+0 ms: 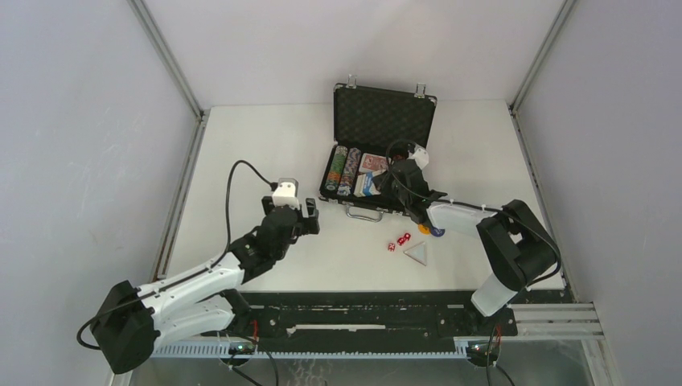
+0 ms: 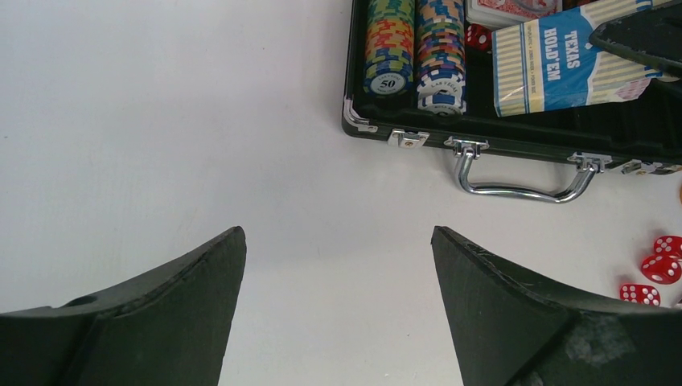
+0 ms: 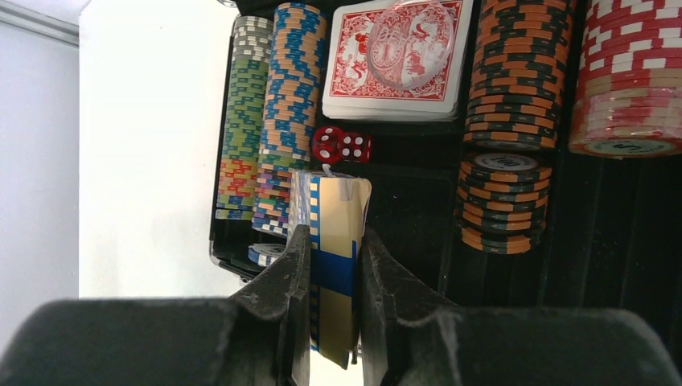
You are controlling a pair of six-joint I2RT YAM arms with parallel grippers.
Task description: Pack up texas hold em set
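Inside the open case (image 1: 384,117), near its front wall: right tool (image 3: 334,241) clenched on the blue card box (image 3: 338,201), one finger on each broad face, box standing on edge. Lower end of the box hidden behind the fingers in the wrist view; contact with the case floor: cannot tell. Behind the box, two red dice (image 3: 342,146), then the red-backed cards (image 3: 398,80) with a clear round disc (image 3: 410,40) on top, faint and hard to make out. Rows of chips (image 3: 273,121) along the left side of the case and more to the right of the cards, the rightmost row cut off by the picture edge.

From overhead, right half of the case interior covered by the right arm (image 1: 458,215). Just in front of the case's right corner, two round pieces, one orange and one blue, half hidden under that arm.

In front of the case and left of its handle (image 2: 523,189): left tool (image 2: 338,233) released, fingers spread wide, nothing between them, over bare worktop (image 1: 265,145).

In front of the case's right half, clear of the handle: more red dice (image 1: 398,240) and a triangle (image 1: 417,252) just beside them. Wide bare worktop left of the case; less to its right. Lid upright at the far edge.
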